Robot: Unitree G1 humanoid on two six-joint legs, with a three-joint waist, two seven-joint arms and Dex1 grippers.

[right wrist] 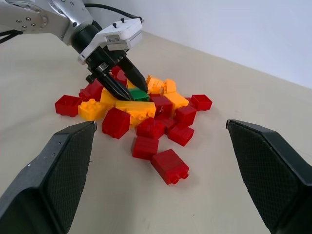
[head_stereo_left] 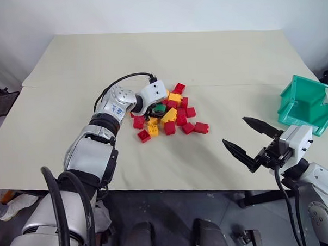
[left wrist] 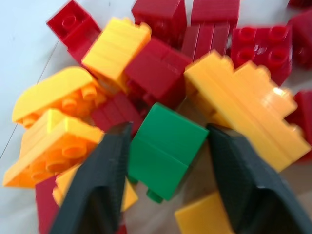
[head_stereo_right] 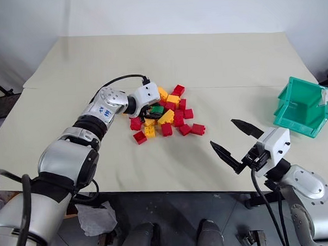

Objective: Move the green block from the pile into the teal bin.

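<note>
1. The green block (left wrist: 165,148) sits in the pile (head_stereo_left: 169,114) of red and yellow bricks on the counter (head_stereo_left: 215,55), between the two black fingers (left wrist: 100,185) of the left gripper (head_stereo_left: 155,108).

2. By the look of it the task is at its first step: the block is not yet lifted, and the teal bin (head_stereo_left: 304,103) stands well apart from the pile, off to the robot's right near the counter's edge.

3. What is left, as far as can be judged: clamp the block, raise it clear of its neighbours, carry it across and drop it into the bin.

4. The left fingers are partly apart and straddle the block. One finger lies against or just beside the block's side; the other shows a narrow gap on the far side. A firm grasp cannot be confirmed.

5. Yellow bricks press in close outside both fingers, so a neighbour could ride up with the block.

6. The right gripper (head_stereo_left: 252,138) hovers over the counter close to its near edge with its fingers spread wide, holding nothing and touching nothing.
</note>
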